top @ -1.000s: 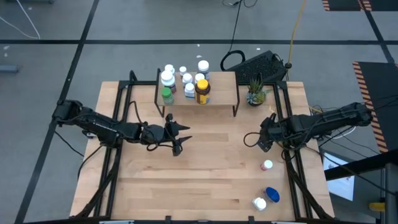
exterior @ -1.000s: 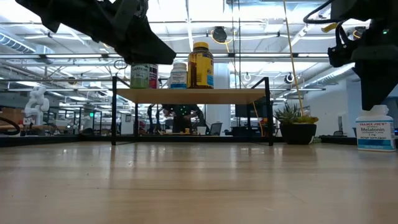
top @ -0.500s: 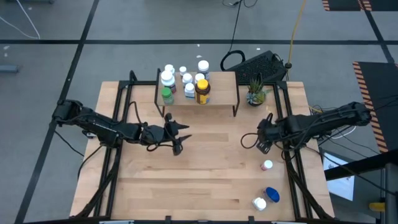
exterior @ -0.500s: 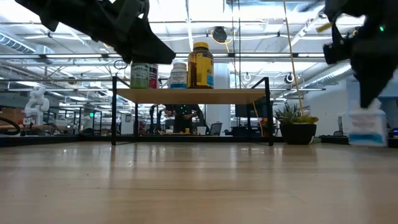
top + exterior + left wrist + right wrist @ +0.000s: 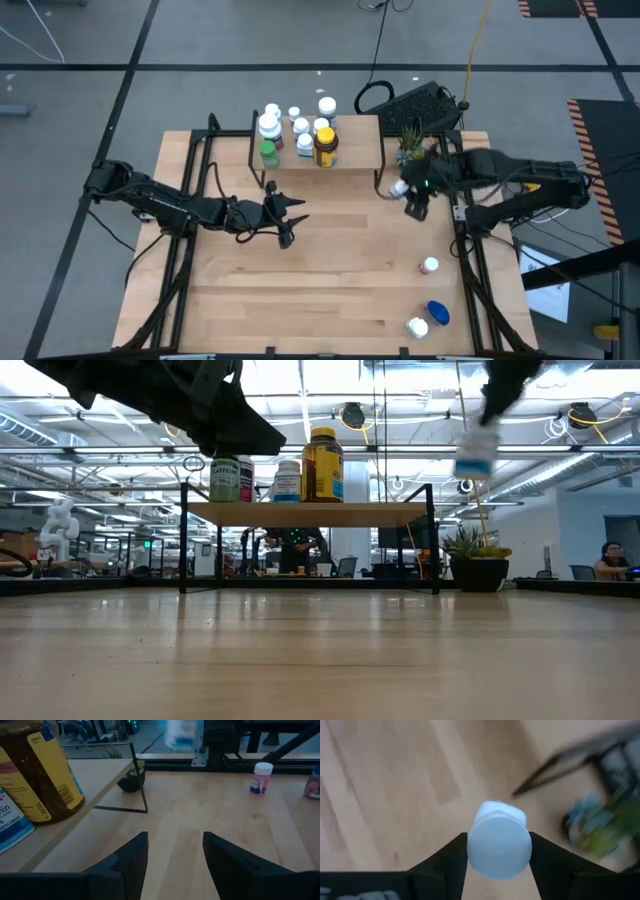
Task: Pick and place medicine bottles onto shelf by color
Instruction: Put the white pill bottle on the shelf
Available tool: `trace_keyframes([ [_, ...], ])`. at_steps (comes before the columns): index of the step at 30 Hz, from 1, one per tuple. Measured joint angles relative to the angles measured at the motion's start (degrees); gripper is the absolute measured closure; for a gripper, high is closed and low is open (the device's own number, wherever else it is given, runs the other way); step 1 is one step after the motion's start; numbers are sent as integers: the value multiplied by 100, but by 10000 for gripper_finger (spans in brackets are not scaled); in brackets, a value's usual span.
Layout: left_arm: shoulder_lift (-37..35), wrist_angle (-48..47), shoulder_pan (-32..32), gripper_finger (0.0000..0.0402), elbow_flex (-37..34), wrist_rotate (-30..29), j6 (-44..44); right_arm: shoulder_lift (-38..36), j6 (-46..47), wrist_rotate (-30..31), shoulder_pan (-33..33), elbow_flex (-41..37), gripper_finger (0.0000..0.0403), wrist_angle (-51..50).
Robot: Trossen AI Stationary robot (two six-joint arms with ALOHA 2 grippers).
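in the last second our right tool point(image 5: 412, 192) closed on a white bottle point(image 5: 498, 842) that had stood on the bench beside it, lifted it clear and swung it toward the shelf point(image 5: 352, 150). now the bottle sits clamped between the two fingers, cap toward the wrist camera, and in the low view it hangs in the air above shelf level, just off the shelf's right end and over the potted plant point(image 5: 479, 565). from above, the tool is just beside the shelf's right front leg, with the shelf's bare right half directly ahead of it.

we judge this to be the carry step: the pick is done and the placing is not. the bottles already on the shelf, among them the green bottle point(image 5: 268, 154) and the amber bottle point(image 5: 324, 146), crowd the far left half as seen from this tool, so a white one has room.

behind the right tool, three bottles are left on the bench: a pink-labelled bottle point(image 5: 430, 266), a blue bottle point(image 5: 437, 313) and another white one point(image 5: 417, 326).

our left tool point(image 5: 287, 222) hangs over the bench in front of the shelf, fingers apart and holding nothing, unmoved.
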Motion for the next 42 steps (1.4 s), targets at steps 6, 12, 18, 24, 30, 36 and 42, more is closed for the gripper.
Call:
trace_keyframes([
  [6, 0, -4, 0, 210, 0, 4, -2, 901, -1480, -33, -809, 1676, 227, -108],
  [12, 0, -22, 0, 211, 0, 9, -2, 1859, -3344, -48, -1476, 2873, 227, -205],
  [18, 0, -71, 0, 210, 0, 13, -6, 2622, -4836, -35, -2101, 3403, 227, 67],
  [24, 0, -175, 0, 210, -1, 33, -45, 3077, -5748, -405, -2727, 3501, 227, 606],
  [30, 0, -199, 0, 210, 0, 32, -137, 3530, -6252, -1244, -3252, 3499, 226, 541],
  [36, 0, -241, 0, 210, 0, 31, -192, 3687, -6289, -1258, -3492, 3499, 226, 547],
  [42, 0, -328, 0, 211, -1, 28, -184, 3674, -6312, -1259, -3552, 3499, 226, 540],
])
